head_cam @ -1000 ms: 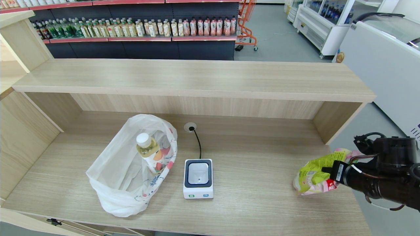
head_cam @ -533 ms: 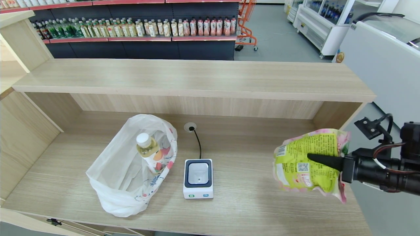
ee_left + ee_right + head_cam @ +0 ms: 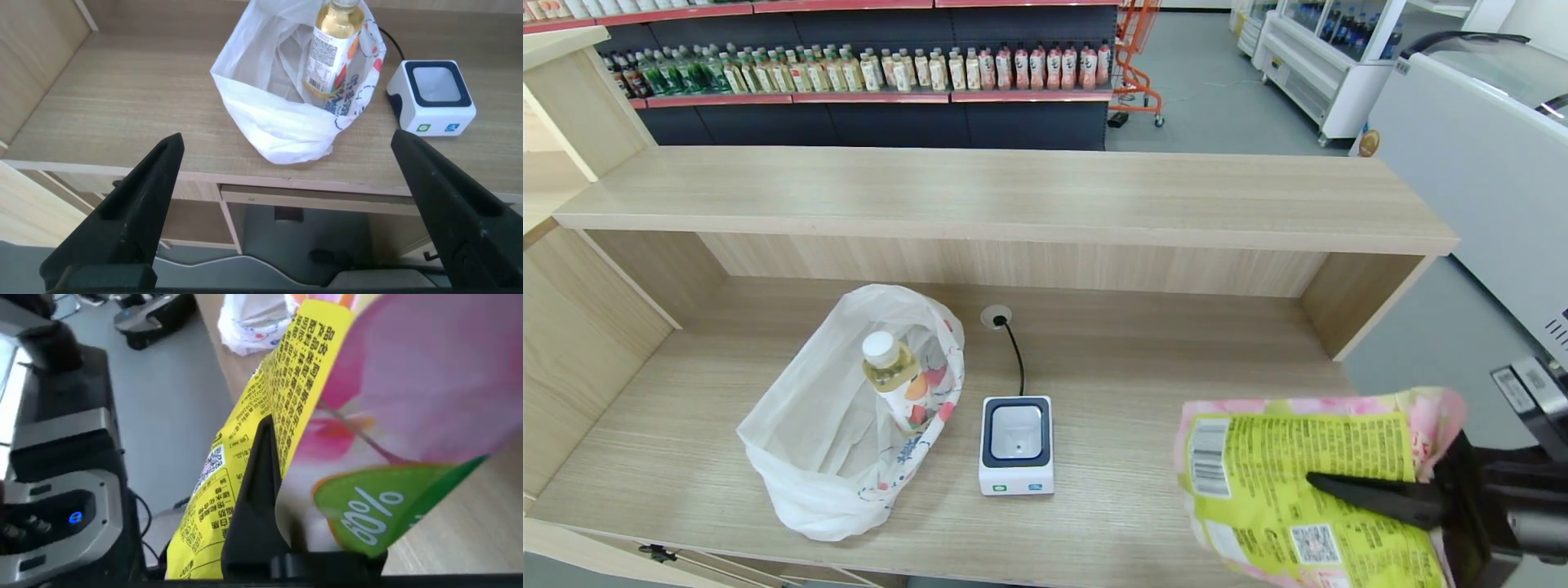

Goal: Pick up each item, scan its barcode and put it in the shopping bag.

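A yellow-green and pink snack pouch (image 3: 1290,457) hangs above the counter's front right corner, its printed back and barcode (image 3: 1210,457) facing up. My right gripper (image 3: 1319,483) is shut on the pouch, one black finger lying across the print. The right wrist view shows that pouch (image 3: 409,400) clamped in the right gripper (image 3: 282,449). The white scanner (image 3: 1015,443) sits mid-counter, left of the pouch. Further left, the white shopping bag (image 3: 833,457) holds a tea bottle (image 3: 890,371). My left gripper (image 3: 286,220) is open off the counter's front edge, near the bag (image 3: 278,122) and the scanner (image 3: 433,98).
A raised wooden ledge (image 3: 1013,196) and side panels wall in the counter (image 3: 1143,359) at the back and on the left. The scanner's black cable (image 3: 1015,351) runs back to a hole in the counter. Bare counter lies between scanner and pouch.
My right gripper has lifted the pouch off the counter's right end, raised it toward the head camera and turned its barcode side upward. Bag, bottle and scanner have stayed put.
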